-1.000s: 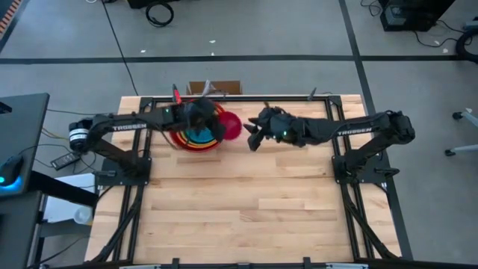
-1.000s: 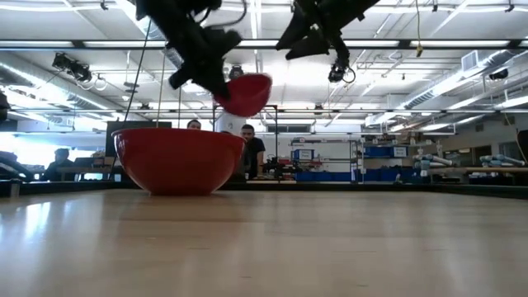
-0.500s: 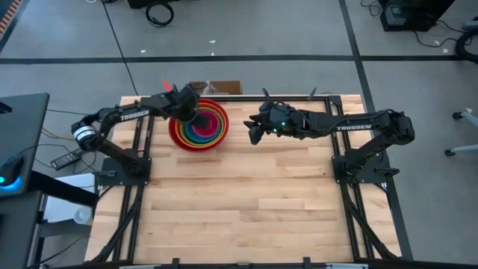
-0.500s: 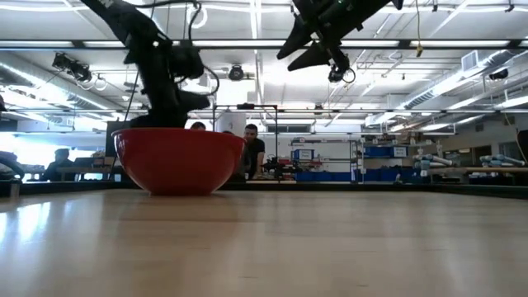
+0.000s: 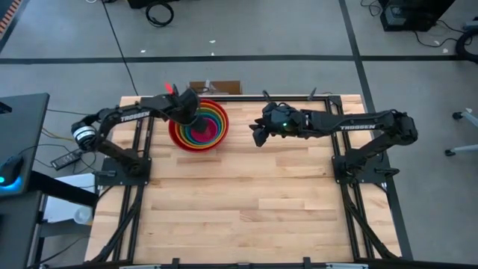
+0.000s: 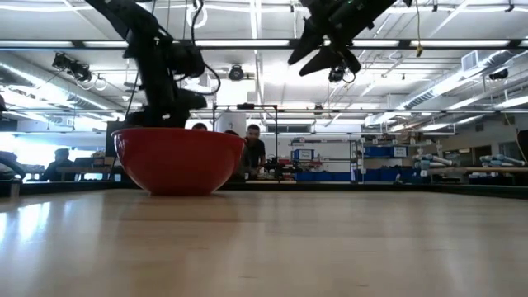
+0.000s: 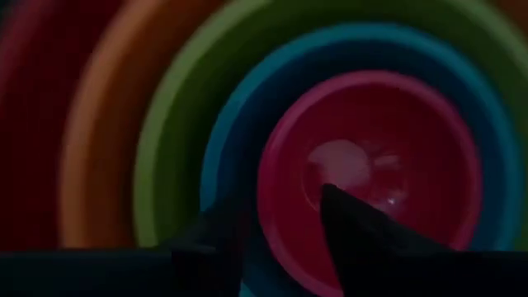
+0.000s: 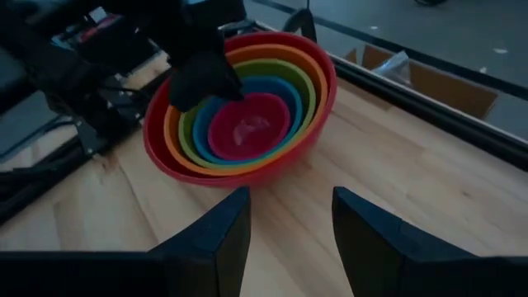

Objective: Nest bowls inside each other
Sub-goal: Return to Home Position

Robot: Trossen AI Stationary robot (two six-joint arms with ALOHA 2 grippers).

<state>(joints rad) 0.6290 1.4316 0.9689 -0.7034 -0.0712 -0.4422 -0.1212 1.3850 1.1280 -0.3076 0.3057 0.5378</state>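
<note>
Five bowls sit nested near the table's far edge. The red one (image 6: 177, 161) rests on the wood and holds orange (image 8: 176, 136), green (image 7: 173, 148), blue (image 7: 227, 132) and pink (image 8: 247, 128). My left gripper (image 7: 280, 198) reaches down into the stack's left side (image 5: 190, 118). It is open, with one finger inside the pink bowl and one outside over the blue, the pink rim (image 7: 266, 223) in the gap. My right gripper (image 8: 290, 194) hangs open above the table, right of the stack (image 5: 257, 136).
A cardboard box (image 5: 218, 87) lies on the floor past the far edge. A black frame rail (image 8: 429, 103) runs along that edge. Bare wood (image 5: 246, 209) stretches toward the near edge. People stand in the room behind (image 6: 252, 148).
My left gripper has carried the pink bowl from above the stack's right rim toward the table's left and down, tipping steeper. The pink bowl now sits inside the blue one, below the red rim.
</note>
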